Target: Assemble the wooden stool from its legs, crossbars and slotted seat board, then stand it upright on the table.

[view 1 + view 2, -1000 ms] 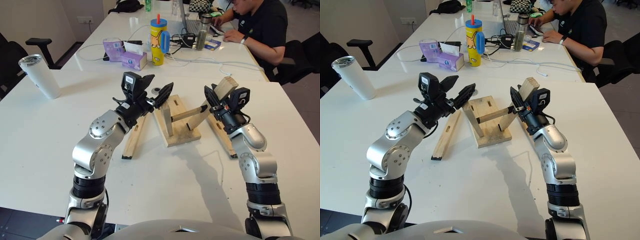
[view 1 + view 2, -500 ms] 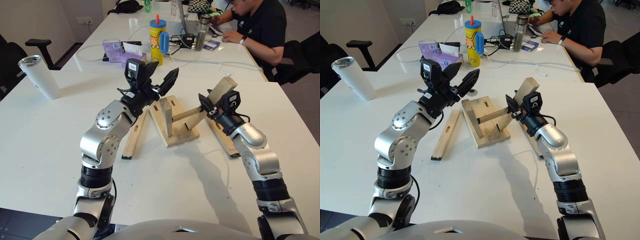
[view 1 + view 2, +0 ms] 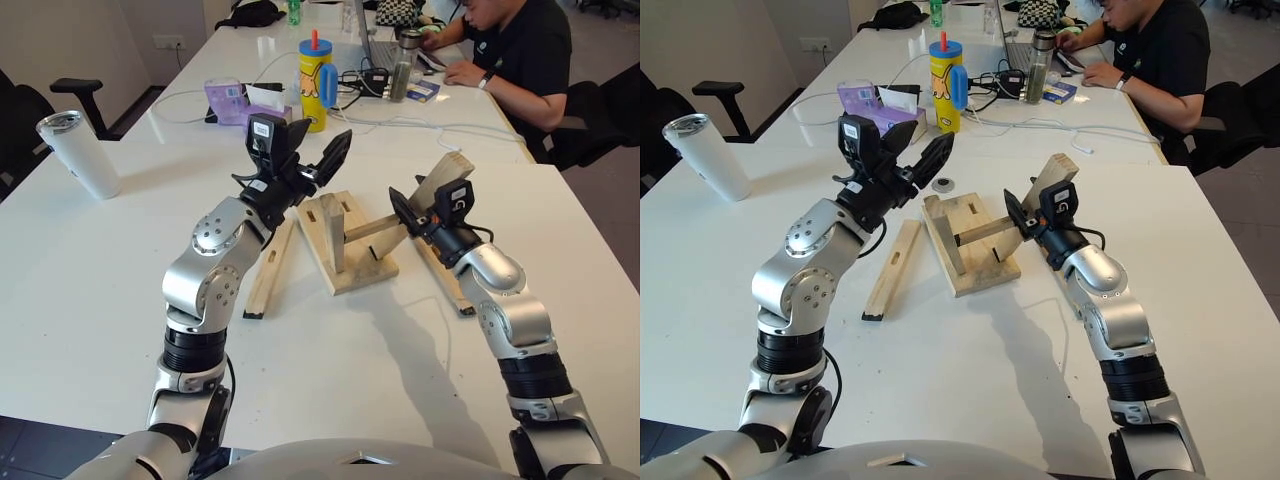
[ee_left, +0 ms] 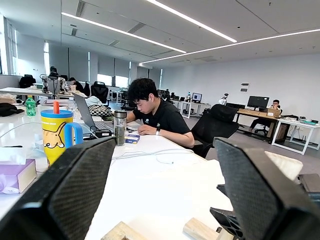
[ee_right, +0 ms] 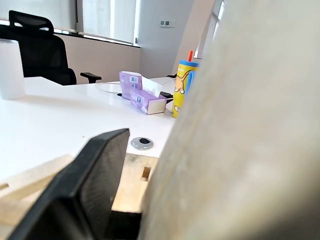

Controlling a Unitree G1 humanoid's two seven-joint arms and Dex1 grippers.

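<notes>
The slotted seat board (image 3: 352, 262) lies on the white table with one wooden leg (image 3: 333, 232) standing in it. A crossbar (image 3: 372, 229) runs from that leg to a second leg (image 3: 446, 177), held tilted above the board's right side. My right gripper (image 3: 420, 206) is shut on this leg (image 5: 240, 125); one dark finger (image 5: 90, 185) shows beside it. My left gripper (image 3: 314, 162) hangs open in the air above the board's far left corner, its fingers (image 4: 65, 195) spread wide with nothing between them. A loose leg (image 3: 270, 265) lies left of the board and another (image 3: 446, 272) under my right arm.
A white tumbler (image 3: 80, 150) stands at the far left. Purple tissue boxes (image 3: 250, 105), a yellow cup (image 3: 316, 85), cables and a bottle (image 3: 405, 62) sit behind the work area. A small grey disc (image 3: 940, 184) lies behind the board. A person works at the far right.
My left gripper has hardly moved, still open. My right gripper has shifted a little down the leg.
</notes>
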